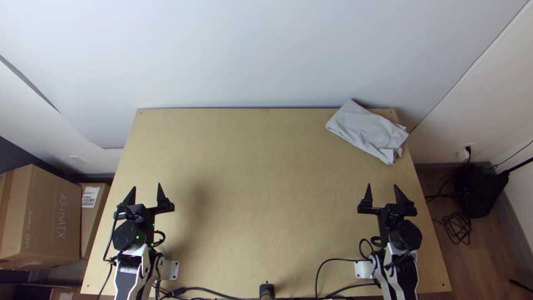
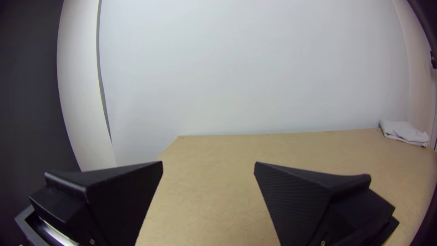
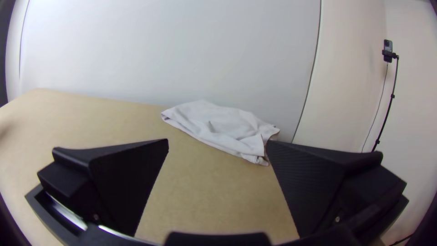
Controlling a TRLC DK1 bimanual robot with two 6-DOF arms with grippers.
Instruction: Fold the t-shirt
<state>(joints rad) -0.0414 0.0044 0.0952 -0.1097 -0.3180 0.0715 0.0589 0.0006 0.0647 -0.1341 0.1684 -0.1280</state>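
Black, wide, flat fingers form the left gripper (image 1: 146,188), which sits over the near left part of the light wooden rectangular table (image 1: 250,194). Its jaws stand wide apart with nothing between them, as its own wrist view also shows. The white-and-black jointed left arm (image 1: 132,272) carries it at the table's near left corner.

Over the near right part of the table is the right gripper (image 1: 382,186), with the same black, flat fingers. Its jaws too are wide apart and hold nothing. The matching white-and-black right arm (image 1: 393,272) stands at the table's near right corner. Both grippers point toward the table's far edge.

At the table's far right corner lies the pale grey-white cloth t-shirt (image 1: 366,130), well apart from both grippers. It is gathered into a compact, layered bundle, roughly oblong and set aslant to the table's edges. Its end toward the table's right side is loose and rumpled, and in the top view that end reaches past the table's right edge. How many times it is folded cannot be told.

Thin black cables (image 1: 214,291) run along the table's near edge. Beyond the table's left side stands a large brown cardboard box (image 1: 53,216). On the floor beyond its right side are a dark boxy object (image 1: 480,191) and tangled black cords (image 1: 459,228).
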